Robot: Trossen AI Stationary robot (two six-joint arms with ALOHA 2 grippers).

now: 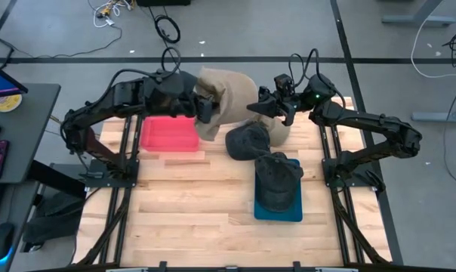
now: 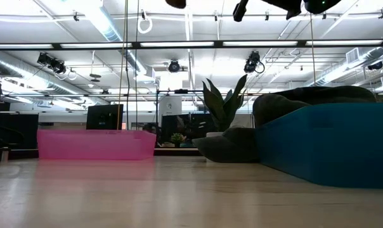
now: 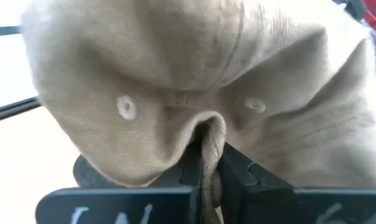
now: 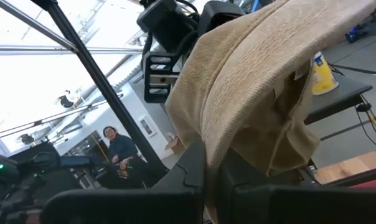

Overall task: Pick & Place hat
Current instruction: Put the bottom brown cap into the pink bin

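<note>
On the near part of the table [image 1: 190, 219] sits a blue tray [image 1: 278, 207] with a dark hat [image 1: 277, 177] already resting in it, which I take to be where hats are meant to end up. Just behind it another dark hat [image 1: 245, 141] lies on the wood, touching the tray's far edge, waiting its turn by the look of it. To the left, well apart from the tray, a pink bin [image 1: 170, 134] stands apart from both.

Farther back, both arms are raised over the table's far side with a tan hat [image 1: 224, 98] stretched between them, clear of the surface. The left gripper [image 1: 206, 108] has its fingers [image 3: 238, 180] pinched tight on a fold of the brim; the right gripper [image 1: 273, 106] is clamped onto the opposite edge of the same fabric. Holding it from two sides probably keeps the floppy cloth spread, so it can drop cleanly rather than crumple.

Beyond the table, a person [image 4: 117, 152] stands in the room.
</note>
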